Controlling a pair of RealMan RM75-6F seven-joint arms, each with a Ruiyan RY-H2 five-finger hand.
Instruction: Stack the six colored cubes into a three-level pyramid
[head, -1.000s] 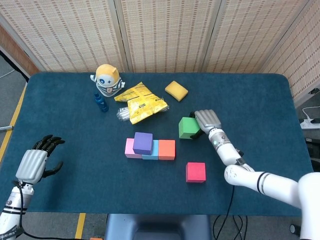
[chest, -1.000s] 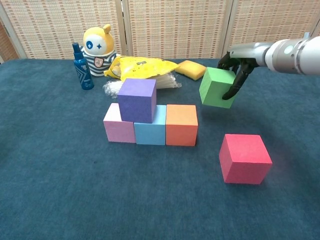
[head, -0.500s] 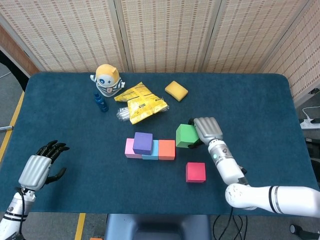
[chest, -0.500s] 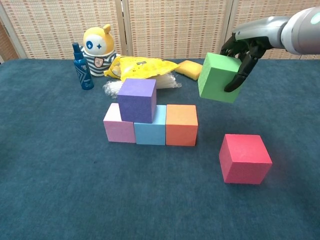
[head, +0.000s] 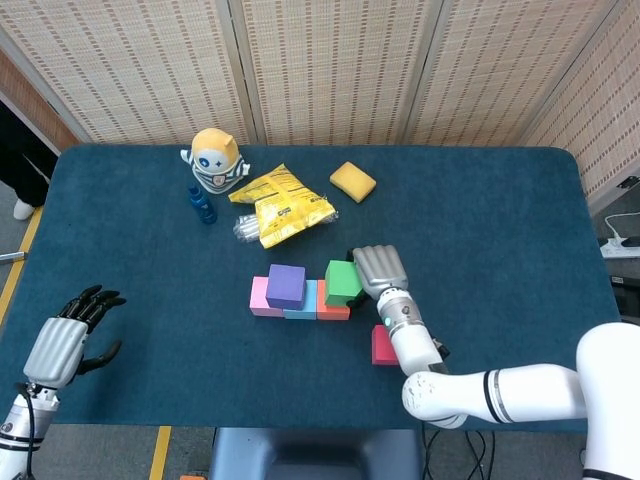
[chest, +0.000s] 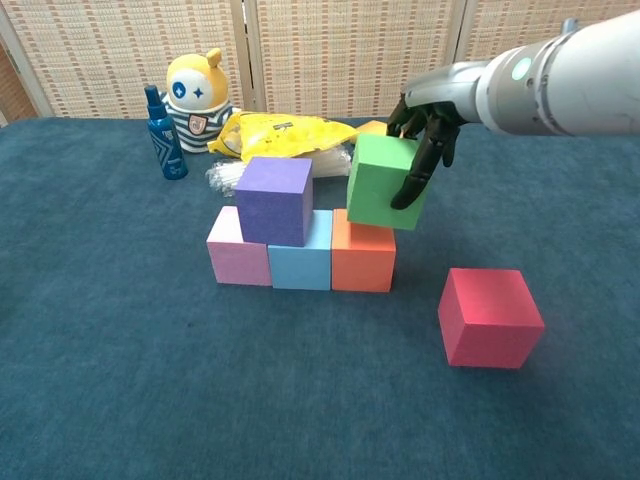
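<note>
The green cube (chest: 385, 182), grasped by the right hand (chest: 425, 120) fingers, was held tilted just above the orange cube (chest: 362, 253), so the purple cube (chest: 274, 200) could be knocked if lowered askew.

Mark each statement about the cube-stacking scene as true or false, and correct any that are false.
1. The right robot hand holds the green cube. True.
2. The purple cube lies on the table by itself. False: it sits on the bottom row, over the pink cube and the light blue cube.
3. The red cube is part of the bottom row. False: it stands alone on the table, to the right of the orange cube.
4. The left robot hand holds nothing. True.
5. The green cube is above the orange cube. True.
6. The blue bottle lies beside the red cube. False: it stands upright next to the yellow toy figure.
</note>
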